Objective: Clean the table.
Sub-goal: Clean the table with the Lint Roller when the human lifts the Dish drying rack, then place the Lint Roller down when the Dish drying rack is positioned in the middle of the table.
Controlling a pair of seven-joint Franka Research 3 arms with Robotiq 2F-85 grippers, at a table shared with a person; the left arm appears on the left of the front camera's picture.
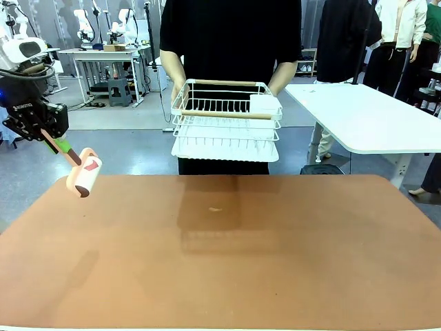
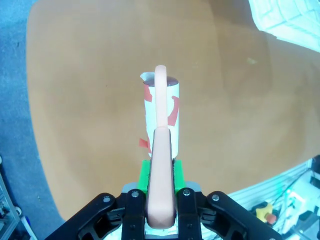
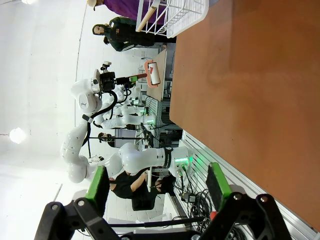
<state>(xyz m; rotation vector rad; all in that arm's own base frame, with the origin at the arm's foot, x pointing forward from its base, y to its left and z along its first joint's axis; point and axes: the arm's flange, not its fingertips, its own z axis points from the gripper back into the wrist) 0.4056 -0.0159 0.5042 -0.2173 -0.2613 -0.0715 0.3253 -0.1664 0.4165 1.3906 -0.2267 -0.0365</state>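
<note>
Your left claw (image 1: 60,146) is closed tight on the salmon-pink plastic handle (image 2: 161,175) of a lint roller (image 1: 83,173), its green pads (image 2: 145,176) pressed against the handle on both sides. In the front view the claw hangs above the table's left far corner, and the roller's white drum with red scraps stuck on it (image 2: 161,112) tilts down and toward the middle, lifted off the surface; its shadow falls on the top near the left edge. In the left wrist view the pink frame runs straight up from the claw and loops over the drum's far end.

Your right claw (image 3: 159,187) stands wide open with nothing between its green pads (image 3: 218,181); it is off the table's right edge, looking across the top.

The large table with the matte reddish-brown top (image 1: 289,262) spreads across the whole near part of the front view. One small pale scrap (image 1: 215,209) lies on it, toward the far edge near the middle.

Beyond the far edge, a person in a black top holds a white wire rack with wooden rails (image 1: 226,117) in both hands (image 1: 176,94), clear above the table.
</note>
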